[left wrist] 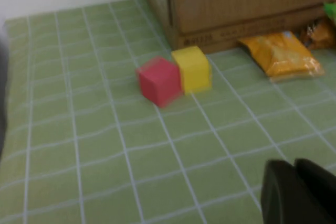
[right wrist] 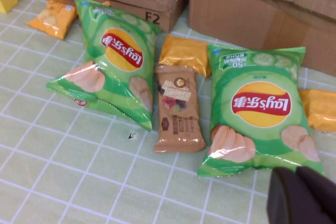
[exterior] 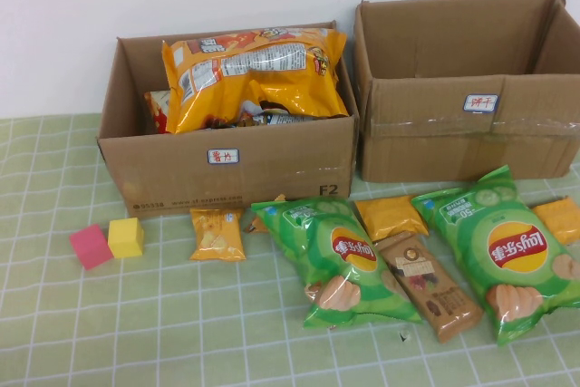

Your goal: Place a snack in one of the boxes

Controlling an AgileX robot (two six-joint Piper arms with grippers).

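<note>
Two green Lay's chip bags, a brown snack bar and small orange packets lie on the green checked cloth in front of two cardboard boxes. The left box holds a large orange chip bag. The right box shows no contents. Neither arm shows in the high view. My right gripper is shut and empty, just short of the right green bag. My left gripper is shut and empty over bare cloth, short of an orange packet.
A pink cube and a yellow cube sit side by side on the cloth left of the snacks, also in the left wrist view. Another orange packet lies at the far right. A white wall stands behind the boxes.
</note>
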